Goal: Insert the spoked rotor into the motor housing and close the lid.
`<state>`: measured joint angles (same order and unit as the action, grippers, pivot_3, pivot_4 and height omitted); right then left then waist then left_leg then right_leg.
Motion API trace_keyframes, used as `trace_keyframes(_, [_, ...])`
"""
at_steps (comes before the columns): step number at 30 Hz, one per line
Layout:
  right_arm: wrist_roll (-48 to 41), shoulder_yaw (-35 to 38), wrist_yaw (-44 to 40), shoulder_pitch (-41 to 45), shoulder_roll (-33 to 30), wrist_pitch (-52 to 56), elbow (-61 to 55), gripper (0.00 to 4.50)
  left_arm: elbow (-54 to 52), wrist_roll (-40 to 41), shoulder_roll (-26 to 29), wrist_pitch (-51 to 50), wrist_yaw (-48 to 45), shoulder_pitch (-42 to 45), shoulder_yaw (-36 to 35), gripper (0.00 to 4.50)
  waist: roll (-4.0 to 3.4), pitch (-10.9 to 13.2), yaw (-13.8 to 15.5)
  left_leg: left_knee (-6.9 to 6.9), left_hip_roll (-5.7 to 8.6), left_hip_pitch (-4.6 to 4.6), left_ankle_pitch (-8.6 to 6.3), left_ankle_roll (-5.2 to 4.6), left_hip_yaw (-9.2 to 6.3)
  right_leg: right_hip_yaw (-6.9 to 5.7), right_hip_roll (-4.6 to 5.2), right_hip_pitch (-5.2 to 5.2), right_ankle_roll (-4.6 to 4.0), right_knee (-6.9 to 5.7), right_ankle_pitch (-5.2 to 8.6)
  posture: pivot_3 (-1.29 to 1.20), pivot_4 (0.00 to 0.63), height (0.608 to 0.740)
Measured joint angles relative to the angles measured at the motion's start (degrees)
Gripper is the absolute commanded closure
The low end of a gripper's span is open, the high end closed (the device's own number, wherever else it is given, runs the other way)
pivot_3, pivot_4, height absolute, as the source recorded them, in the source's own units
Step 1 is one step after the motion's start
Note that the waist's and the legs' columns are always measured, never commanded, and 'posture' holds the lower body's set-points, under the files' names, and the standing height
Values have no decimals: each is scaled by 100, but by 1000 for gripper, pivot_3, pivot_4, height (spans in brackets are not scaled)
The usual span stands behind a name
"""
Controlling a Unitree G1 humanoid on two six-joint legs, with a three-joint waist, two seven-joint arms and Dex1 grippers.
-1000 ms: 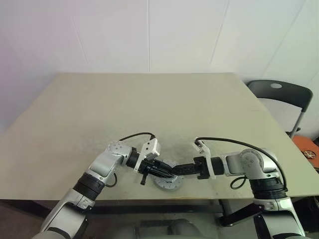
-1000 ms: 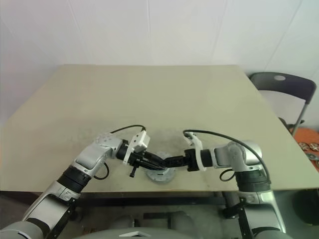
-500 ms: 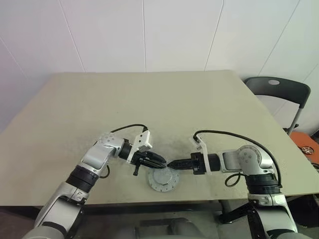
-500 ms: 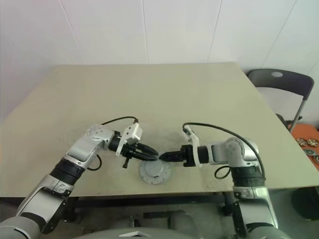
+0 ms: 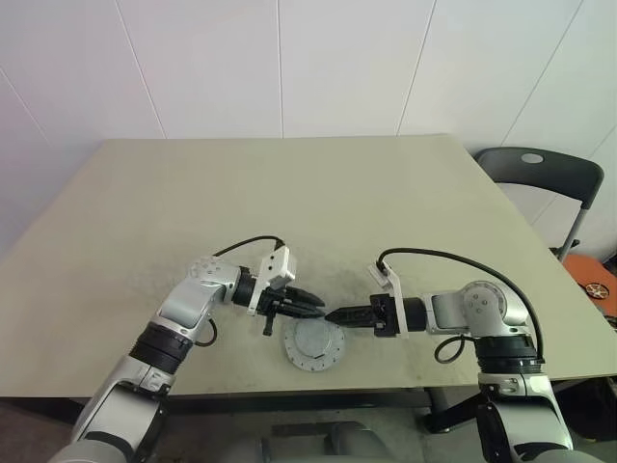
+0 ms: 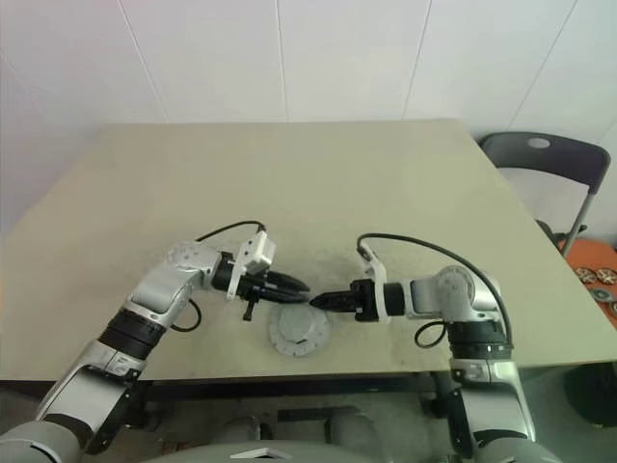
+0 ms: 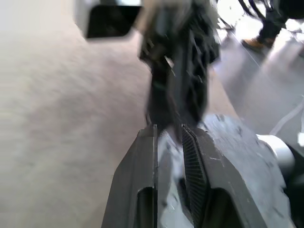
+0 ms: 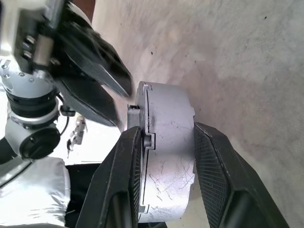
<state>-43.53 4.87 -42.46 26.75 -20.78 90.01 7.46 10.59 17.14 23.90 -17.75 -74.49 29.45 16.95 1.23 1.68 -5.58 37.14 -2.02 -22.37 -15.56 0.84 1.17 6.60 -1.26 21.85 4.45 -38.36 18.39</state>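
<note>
The motor housing (image 8: 166,156) is a squat grey round part held by my right gripper near the table's front edge, its windings covered. The lid (image 5: 316,344), a grey disc with a notched edge, sits on top of it with a seam showing between the two. The spoked rotor is hidden. My left gripper (image 5: 316,308) hovers slightly open just above and behind the lid, pointing right. My right gripper (image 5: 334,315) points left at it from the other side, tips almost meeting the left's. Its fingers (image 8: 204,142) stand a little apart with the housing gripped between them.
The beige table (image 5: 289,212) stretches away behind the housing. Its front edge (image 5: 318,391) runs close below the housing. A black chair (image 5: 540,174) stands off the table's far right corner.
My left gripper has come off the housing and lifted slightly back from it. My right gripper's fingers have narrowed on the housing. The head camera has tilted, shifting the whole picture.
</note>
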Motion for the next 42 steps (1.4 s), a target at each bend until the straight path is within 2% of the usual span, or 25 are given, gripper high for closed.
trace_keyframes(8, [-4,288,168,70,279,-106,303,3200,-12,537,-241,-437,726,-38,-827,3576,-1,0,2,5,0,-1,0,0,0,0,2,1,1,-7,-1,0,0,740])
trace_keyframes(16, [9,1473,1043,403,1004,-226,1208,3200,-470,1105,-444,-1125,1589,-506,-1469,3576,-5,3,14,12,6,-4,2,4,-1,1,9,4,2,-21,-1,0,0,740])
trace_keyframes(22, [7,2177,1643,656,1223,-572,1509,3200,-673,1313,-469,-1324,1881,-743,-1686,3576,-7,4,17,11,12,-11,3,5,1,2,12,10,3,-19,-1,0,0,740])
trace_keyframes(27, [5,2906,2288,1064,1390,-1455,2290,3200,-687,1642,-718,-1528,2344,-696,-2050,3576,-13,8,10,11,14,-11,3,6,5,6,13,13,5,-21,-3,0,0,740])
trace_keyframes(33, [-130,3568,2837,1263,1680,-2476,2572,3200,-687,2025,-971,-1860,3055,-710,-2530,3576,-13,7,2,6,12,-31,4,6,7,11,12,36,5,-21,-3,0,0,740])
trace_keyframes(36, [-314,3869,3100,1264,1984,-2980,2622,3200,-656,2247,-1189,-2007,3606,-779,-2933,3006,-15,7,-2,7,11,-37,4,7,7,12,13,46,5,-26,-3,0,0,740])
trace_keyframes(42, [-796,4011,3248,1289,2419,-3618,2614,3200,-394,2710,-1645,-2312,4704,-893,-3682,1086,-15,8,4,13,13,-42,5,9,7,12,17,47,6,-32,-3,0,0,740])
